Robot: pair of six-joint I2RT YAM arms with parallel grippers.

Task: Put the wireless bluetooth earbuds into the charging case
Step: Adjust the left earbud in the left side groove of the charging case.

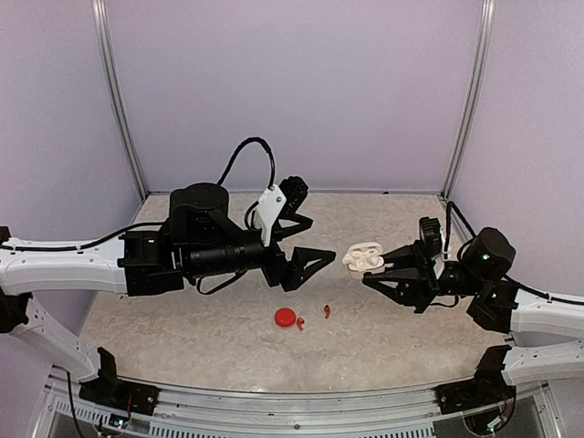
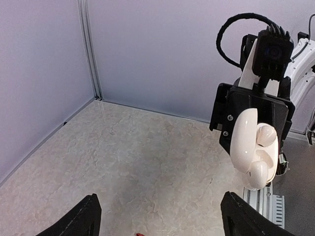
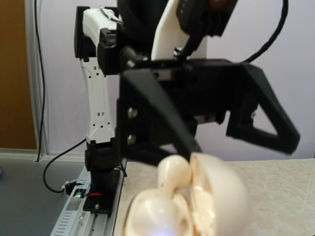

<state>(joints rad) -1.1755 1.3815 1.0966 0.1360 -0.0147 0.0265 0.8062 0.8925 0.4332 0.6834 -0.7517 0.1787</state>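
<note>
The white case [image 3: 187,206] sits pinched in the right gripper [image 1: 372,267]; the left gripper [image 1: 321,239] gapes wide, empty; the red earbuds [image 1: 327,311] lie on the table [image 1: 182,338]; so tiny, a pinch may flick them away.

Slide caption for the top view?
Right hand holds open white case before open left hand; red buds on table.
</note>
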